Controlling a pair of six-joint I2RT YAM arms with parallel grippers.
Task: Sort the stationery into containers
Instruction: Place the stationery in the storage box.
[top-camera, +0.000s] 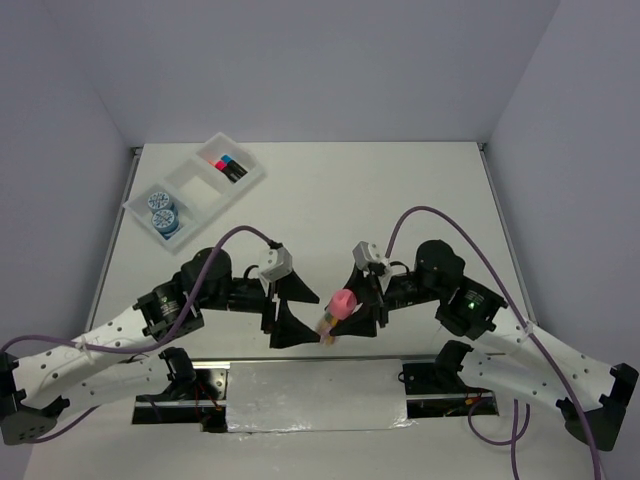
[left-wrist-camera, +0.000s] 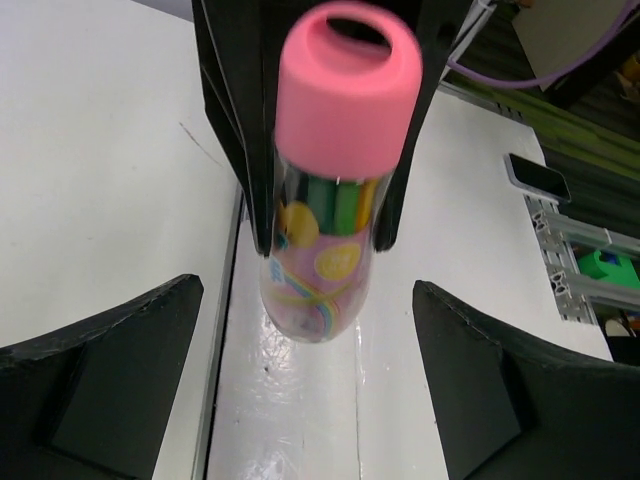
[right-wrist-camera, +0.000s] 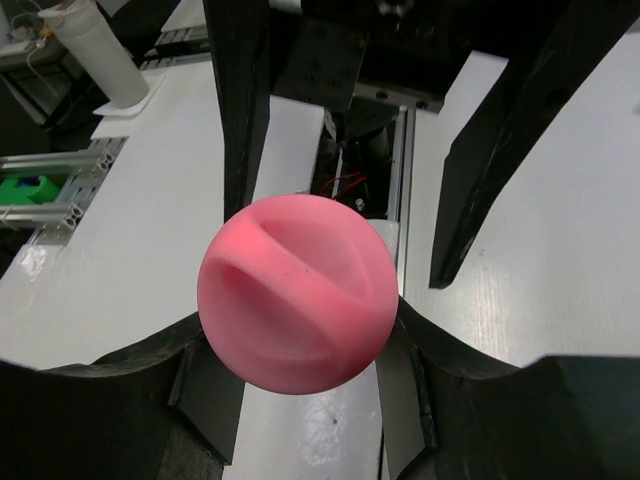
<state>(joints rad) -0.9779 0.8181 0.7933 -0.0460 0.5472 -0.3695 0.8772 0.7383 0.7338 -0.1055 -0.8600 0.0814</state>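
Note:
My right gripper (top-camera: 352, 316) is shut on the pink-capped bottle (top-camera: 338, 308) and holds it above the table's near edge. In the right wrist view the pink cap (right-wrist-camera: 297, 290) fills the middle, and the right gripper (right-wrist-camera: 300, 348) clamps the body below it. My left gripper (top-camera: 308, 318) faces it, open. In the left wrist view the bottle (left-wrist-camera: 325, 230) hangs between the wide-open left gripper (left-wrist-camera: 308, 300), with a gap on each side. The white tray (top-camera: 190, 178) lies far left with two blue rolls (top-camera: 162, 210) in one end compartment and markers (top-camera: 229, 166) in the other.
A shiny white strip (top-camera: 315, 395) and a metal rail run along the near edge under the bottle. A phone (left-wrist-camera: 537, 177) lies on the table's edge and green parts lie off the table. Grey walls close the far side and both flanks.

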